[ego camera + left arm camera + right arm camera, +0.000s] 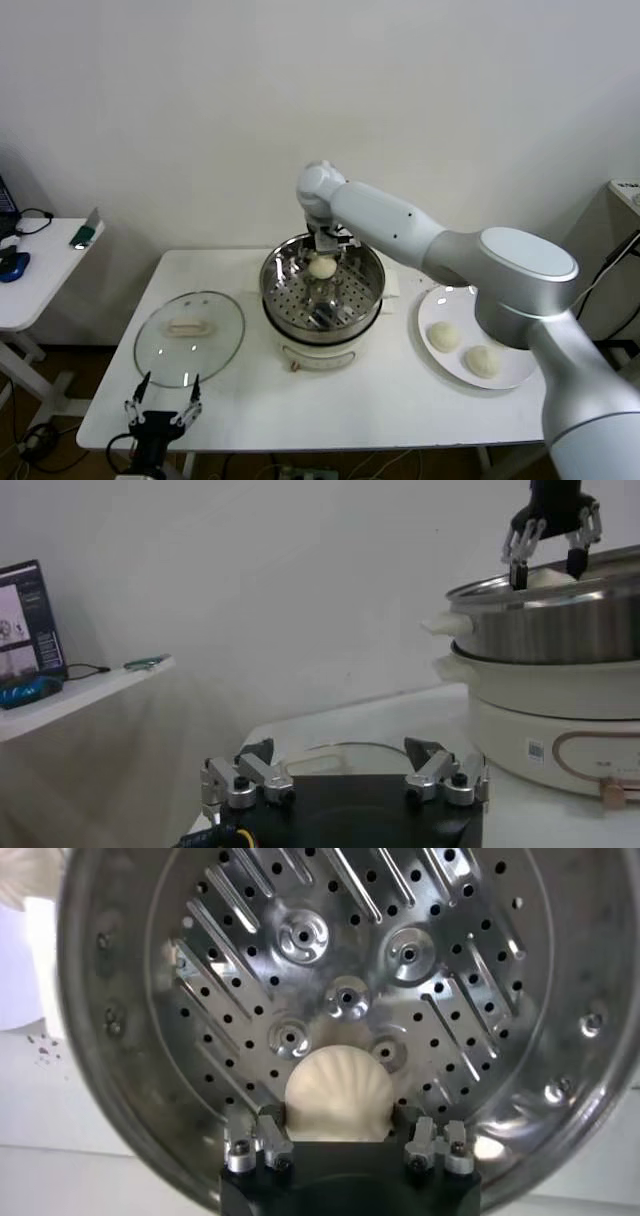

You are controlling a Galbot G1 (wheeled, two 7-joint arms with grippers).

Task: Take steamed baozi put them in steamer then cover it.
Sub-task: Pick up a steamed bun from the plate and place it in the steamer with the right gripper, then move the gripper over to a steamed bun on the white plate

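The steamer (275,285) stands mid-table, its perforated tray (400,958) otherwise bare. My right gripper (322,262) hangs just over the tray, shut on one cream steamed baozi (338,1088); its fingers (270,1133) touch the bun on both sides. The left wrist view shows that gripper (550,562) and its bun (548,577) at the steamer's rim (545,590). Two more baozi (443,335) (482,360) lie on the white plate (452,365). The glass cover (190,338) lies flat on the table left of the steamer. My left gripper (163,402) waits open at the table's front left, just short of the cover (345,752).
A small white side table (40,285) with a phone and cables stands off to the left. A pale cabinet (625,210) stands at the far right. The wall runs close behind the table.
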